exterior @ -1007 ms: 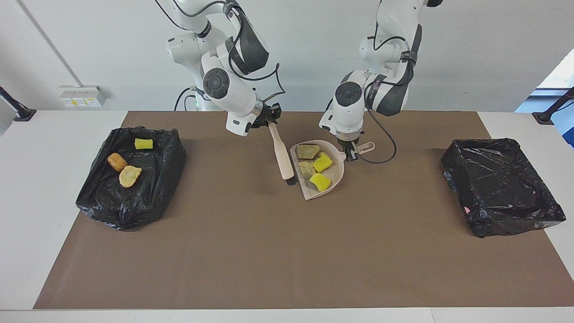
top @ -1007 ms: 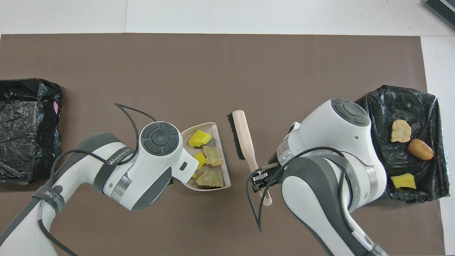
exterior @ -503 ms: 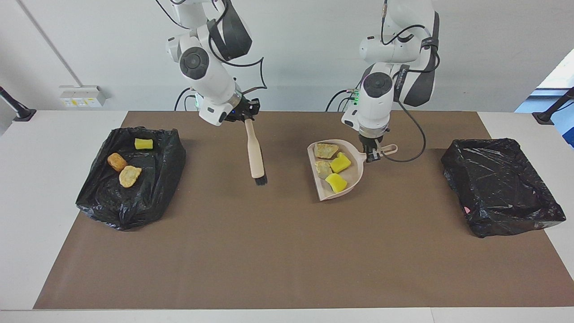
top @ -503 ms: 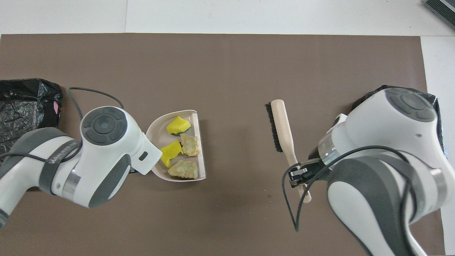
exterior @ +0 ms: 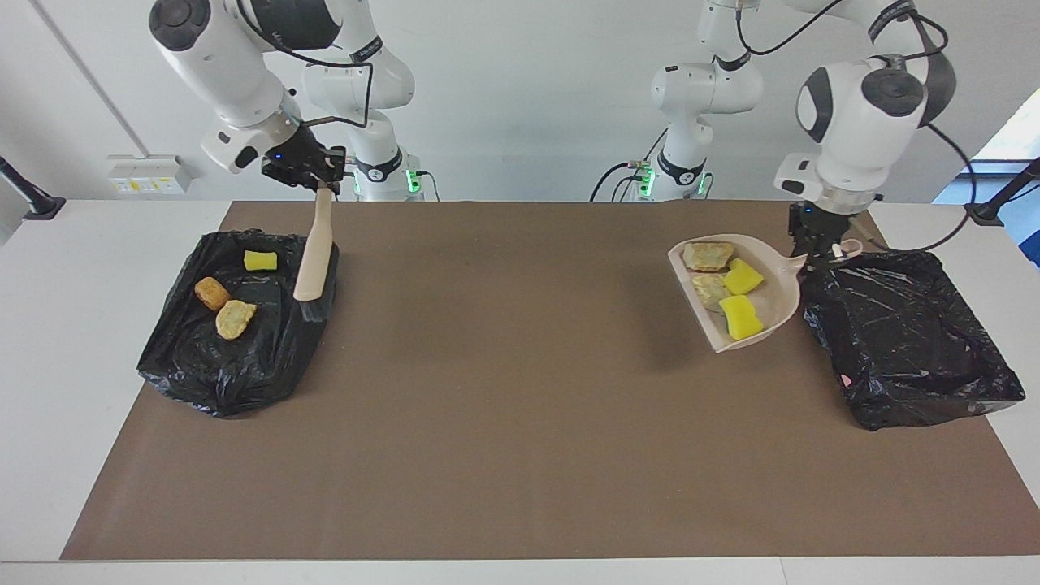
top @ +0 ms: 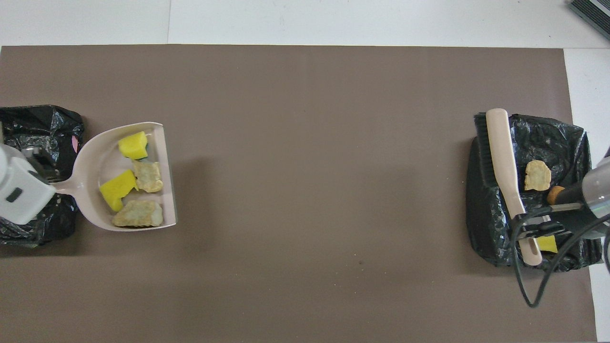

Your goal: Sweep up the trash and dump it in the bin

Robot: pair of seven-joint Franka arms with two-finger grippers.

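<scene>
The left gripper (exterior: 819, 253) is pinched shut on the thin handle of the beige plastic dustpan (exterior: 780, 313), holding it raised beside the black-bagged bin at the left arm's end of the table (exterior: 910, 341), with the pan's open edge turned away from that bin. In the pan lie four bits of trash (exterior: 727, 291): two bright yellow sponge chunks and two tan, crusty bread-like lumps. They look light and loose, so I'd guess a quick tilt could roll them off the open lip; the pan itself seems stiff, and its handle is the sensible place to hold.

The right gripper (exterior: 318, 180) is clamped on the handle end of the long beige hand brush (exterior: 314, 256), which hangs over the other black-bagged bin (exterior: 236, 357), well apart from the dustpan. That bin holds three more pieces (exterior: 230, 292).
</scene>
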